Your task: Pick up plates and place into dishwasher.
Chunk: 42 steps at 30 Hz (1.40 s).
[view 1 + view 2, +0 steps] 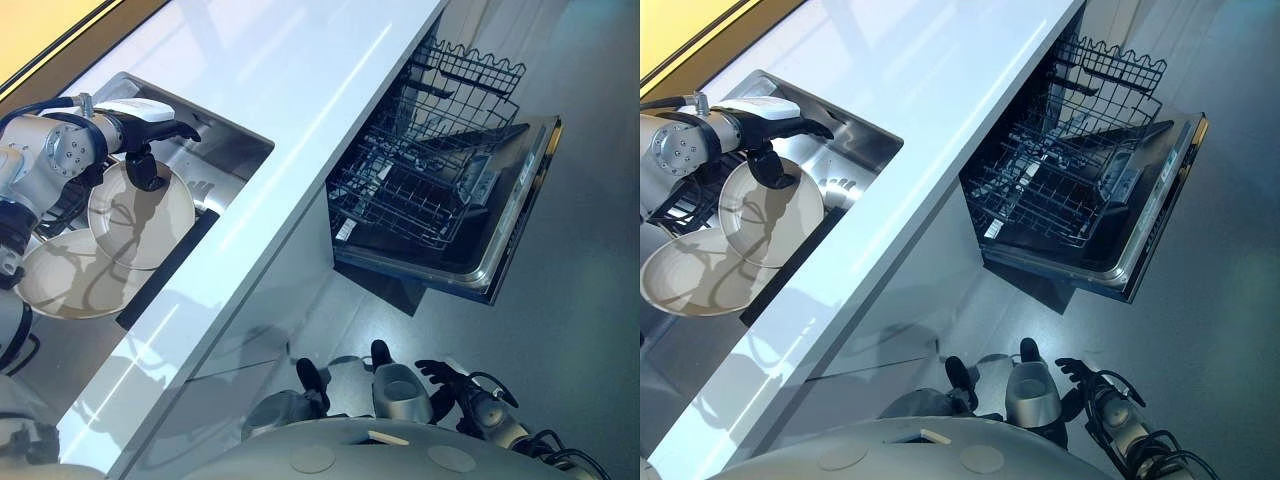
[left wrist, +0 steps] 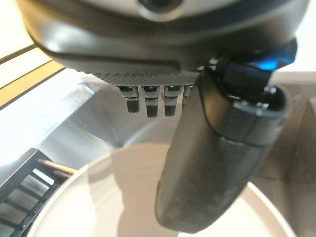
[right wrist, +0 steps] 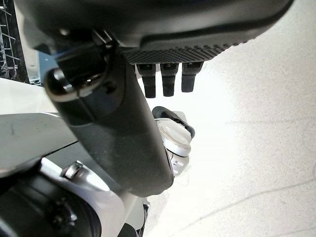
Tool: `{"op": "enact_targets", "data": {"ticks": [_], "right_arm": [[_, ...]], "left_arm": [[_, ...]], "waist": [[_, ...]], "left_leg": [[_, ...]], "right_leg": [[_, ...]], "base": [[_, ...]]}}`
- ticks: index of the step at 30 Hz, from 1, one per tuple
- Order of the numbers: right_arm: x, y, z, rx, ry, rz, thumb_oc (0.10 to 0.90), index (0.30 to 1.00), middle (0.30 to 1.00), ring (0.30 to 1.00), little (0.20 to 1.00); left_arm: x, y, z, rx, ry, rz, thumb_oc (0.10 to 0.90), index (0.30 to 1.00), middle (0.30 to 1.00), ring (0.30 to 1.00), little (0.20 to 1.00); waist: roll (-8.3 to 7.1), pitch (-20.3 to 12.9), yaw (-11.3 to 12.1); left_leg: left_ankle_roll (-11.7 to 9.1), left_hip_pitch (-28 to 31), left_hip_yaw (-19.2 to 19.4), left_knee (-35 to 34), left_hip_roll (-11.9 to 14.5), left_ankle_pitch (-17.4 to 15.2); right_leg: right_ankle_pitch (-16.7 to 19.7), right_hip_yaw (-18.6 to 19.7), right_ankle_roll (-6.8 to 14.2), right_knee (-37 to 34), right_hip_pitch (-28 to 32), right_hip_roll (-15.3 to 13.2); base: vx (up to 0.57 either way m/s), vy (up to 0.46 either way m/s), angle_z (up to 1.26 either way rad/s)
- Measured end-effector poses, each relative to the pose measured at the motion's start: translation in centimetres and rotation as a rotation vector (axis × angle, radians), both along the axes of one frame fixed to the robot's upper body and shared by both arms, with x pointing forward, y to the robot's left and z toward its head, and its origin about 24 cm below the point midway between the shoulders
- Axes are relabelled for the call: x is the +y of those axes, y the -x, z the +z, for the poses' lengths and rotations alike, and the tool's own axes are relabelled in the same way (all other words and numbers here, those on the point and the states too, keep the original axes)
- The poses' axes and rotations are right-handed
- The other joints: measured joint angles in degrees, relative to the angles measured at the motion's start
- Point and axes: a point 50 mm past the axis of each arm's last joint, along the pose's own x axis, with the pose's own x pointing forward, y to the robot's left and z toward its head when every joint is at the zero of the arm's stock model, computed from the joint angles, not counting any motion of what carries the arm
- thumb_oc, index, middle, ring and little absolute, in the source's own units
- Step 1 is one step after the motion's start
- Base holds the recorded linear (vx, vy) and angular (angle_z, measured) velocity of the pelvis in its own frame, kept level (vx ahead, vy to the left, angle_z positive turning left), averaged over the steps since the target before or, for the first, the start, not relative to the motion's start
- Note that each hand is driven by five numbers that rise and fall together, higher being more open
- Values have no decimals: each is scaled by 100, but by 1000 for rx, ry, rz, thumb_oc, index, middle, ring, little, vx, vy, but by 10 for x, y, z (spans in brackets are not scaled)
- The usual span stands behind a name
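Two beige plates lie in the steel sink (image 1: 232,137): an upper plate (image 1: 150,225) resting partly over a lower plate (image 1: 62,282). My left hand (image 1: 148,118) hovers at the upper plate's far rim, fingers straight out past it and thumb (image 2: 212,163) hanging down onto the plate's face (image 2: 98,202). It looks open, not clamped on the plate. The dishwasher (image 1: 520,200) stands open to the right, door down and wire racks (image 1: 420,190) pulled out. My right hand (image 1: 447,380) hangs low beside the counter front with relaxed fingers, holding nothing.
A white counter (image 1: 300,80) runs between the sink and the dishwasher. A black slatted mat (image 1: 165,270) lies at the sink's near side, under the plates. Grey floor (image 1: 590,330) surrounds the open dishwasher door.
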Motion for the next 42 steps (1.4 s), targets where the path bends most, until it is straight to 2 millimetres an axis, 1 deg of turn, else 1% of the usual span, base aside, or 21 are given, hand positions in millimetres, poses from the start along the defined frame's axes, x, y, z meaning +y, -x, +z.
{"op": "enact_targets", "data": {"ticks": [3,7,8,9,10,11,13,17,20,21,24,27,29,34,39,41,42], "right_arm": [[-1,-2,1,-5,4,1,800,900,900,900,900],[-2,-3,1,-6,4,2,800,900,900,900,900],[-2,-3,1,-6,4,2,800,900,900,900,900],[-2,-4,2,-12,5,4,800,900,900,900,900],[-2,-5,3,-15,5,5,800,900,900,900,900],[-3,-6,3,-18,7,6,800,900,900,900,900],[-4,-8,4,-22,10,8,800,900,900,900,900],[-5,-9,5,-25,14,9,800,900,900,900,900],[-5,-10,5,-23,18,7,800,900,900,900,900],[-6,-10,5,-18,21,4,800,900,900,900,900],[-5,-10,5,-17,22,6,800,900,900,900,900],[-5,-10,4,-12,24,12,800,900,900,900,900],[-5,-10,4,-10,26,21,800,900,900,900,900],[-4,-12,5,-9,29,33,800,900,900,900,900],[-5,-13,6,-20,31,42,800,900,900,900,900],[-5,-16,11,-46,28,58,800,900,900,900,900],[-7,-20,16,-82,19,61,800,900,900,900,900]], "left_arm": [[0,0,0,32,-28,-1,800,900,900,900,900],[-6,-2,2,79,-163,-47,800,900,900,900,900],[-7,-2,2,91,-191,-53,698,813,813,813,798],[-7,-2,1,110,-224,-61,451,601,601,601,551],[-6,-2,-1,126,-246,-65,421,575,575,575,521],[-6,-2,-3,135,-256,-64,289,462,462,462,389],[-6,-2,-4,149,-265,-62,100,300,300,300,200],[-3,0,-1,168,-304,-70,100,300,300,300,200],[-1,2,4,134,-324,-89,100,300,300,300,200],[-3,2,10,118,-359,-108,100,300,300,300,200],[-4,1,23,37,-399,-126,100,300,300,300,200],[-7,-1,30,-12,-428,-142,100,300,300,300,200],[-6,0,33,-29,-433,-145,100,300,300,300,200],[-5,0,34,-58,-463,-154,100,300,300,300,200],[-9,-1,37,-111,-432,-178,100,300,300,300,200],[-13,-1,41,-146,-388,-183,100,300,300,300,200],[-15,0,46,-186,-358,-187,100,300,300,300,200]], "waist": [[9,9,-16],[11,11,-28],[13,12,-31],[25,21,-48],[37,29,-63],[52,43,-75],[76,98,-78],[102,127,-53],[101,127,-4],[101,127,52],[100,128,105],[98,127,128],[97,126,122],[95,125,146],[86,121,228],[80,117,277],[56,106,300]], "left_leg": [[0,0,0,0,-1,0],[0,-1,0,0,-5,0],[0,-1,1,0,-6,0],[-1,-2,1,0,-7,0],[-1,-2,1,0,-7,0],[-1,-2,1,0,-15,0],[-2,-2,0,1,-27,1],[-1,-4,-5,1,-30,1],[-1,-4,-15,1,-29,1],[-1,-4,-21,1,-29,1],[2,-6,-61,1,-27,4],[6,-3,-106,1,-25,8],[44,1,-142,1,-31,33],[52,8,-164,1,-10,46],[51,28,-248,1,-5,77],[47,58,-301,1,2,86],[44,63,-324,1,0,93]], "right_leg": [[0,0,0,0,-1,0],[0,2,0,0,-3,-1],[0,3,0,-1,-4,-1],[0,4,0,-1,-7,-1],[0,4,0,-1,-6,-2],[0,4,0,-1,-6,-1],[0,4,0,-1,-7,1],[0,0,0,-2,-6,2],[0,-5,0,-4,-2,-1],[0,-9,0,-5,2,-4],[0,-46,0,-8,21,-5],[0,-104,0,-28,59,-12],[0,-147,0,-41,87,-14],[0,-167,-1,-44,109,-15],[1,-266,-2,-54,173,-15],[0,-312,-3,-69,237,-14],[1,-323,-4,-103,267,-14]], "base": [[0,0,0],[0,0,0],[0,0,0],[0,0,0],[0,0,0],[0,0,0],[0,0,0],[0,0,0],[2,-22,1],[0,0,0],[0,-25,6],[-6,-26,9],[-17,-25,8],[-12,-14,1],[-34,-42,9],[-49,-85,14],[-51,-91,11]]}}
